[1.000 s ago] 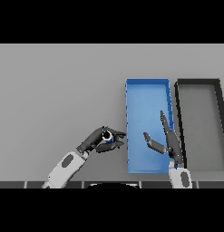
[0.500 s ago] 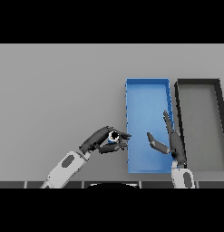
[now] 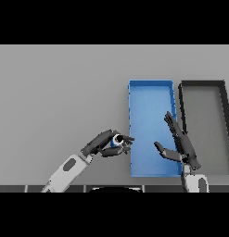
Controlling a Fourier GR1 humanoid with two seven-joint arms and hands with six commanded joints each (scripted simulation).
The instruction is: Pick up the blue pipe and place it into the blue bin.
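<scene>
The robot's left hand [image 3: 103,144] is holding the blue pipe [image 3: 117,140], with its fingers [image 3: 125,138] curled round the little tube so that only the pale round end and a bit of blue are showing. The pipe is sitting just beside the left wall of the blue bin [image 3: 150,92], a little in front of the middle of that wall, and it is not inside yet. I cannot tell for sure how high the pipe is hanging above the grey desk [image 3: 60,92]. The right hand [image 3: 181,147] is hovering over the right side of the blue bin with its fingers straight and spread, and it is holding nothing. Beside the blue bin, a black bin [image 3: 202,84] is standing on the far right, and the two are nearly touching. I think the carrying step is nearly done and a handover to the right hand is next. After that, the right hand should be lifting the pipe clear over the blue wall, so the pipe is not bumping the rim. It should be moving right until the pipe is well over the blue floor, not just over the edge. Then the fingers can be opening slowly. The right hand is close, so the left hand should be holding the pipe still for it to take.
</scene>
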